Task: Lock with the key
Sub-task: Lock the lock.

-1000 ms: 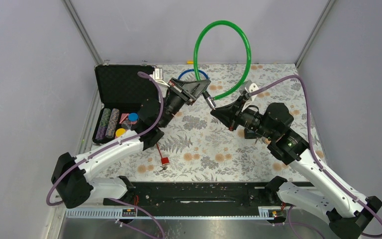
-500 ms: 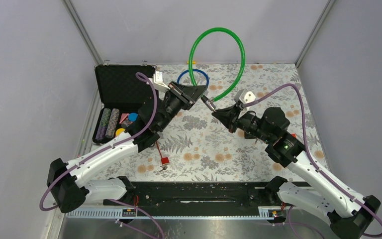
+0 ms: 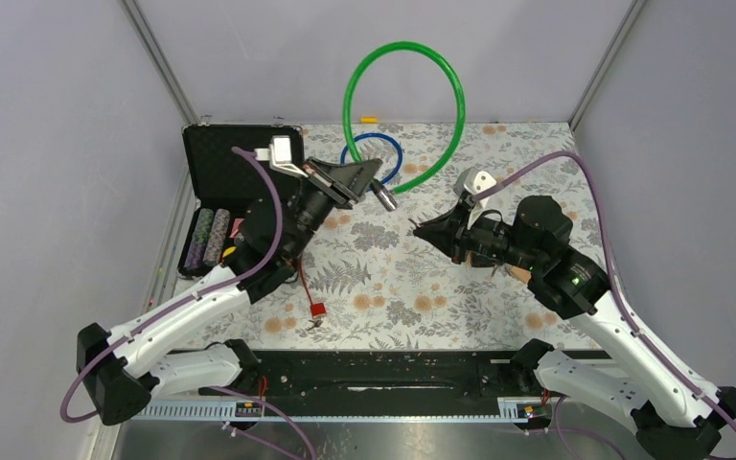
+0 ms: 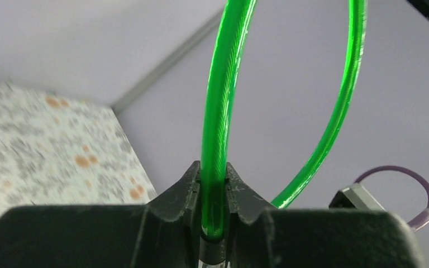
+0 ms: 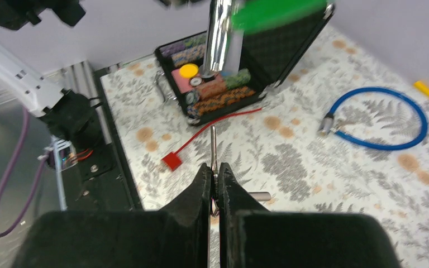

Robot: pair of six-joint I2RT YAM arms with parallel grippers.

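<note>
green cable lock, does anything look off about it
Nothing looks damaged, but it is off the table: the left end effector grips the green cable lock near its metal end, and the loop arches up high. That end hangs apart from the key in the right end effector.

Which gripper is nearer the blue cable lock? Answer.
Left. The left gripper, clamping the green cable, hangs over the blue cable lock; the right gripper, holding the key, sits apart.

2 cable locks [image 3: 402, 44] [image 3: 400, 161], 1 key [image 5: 213, 146], 1 case [image 3: 225, 165]
</note>
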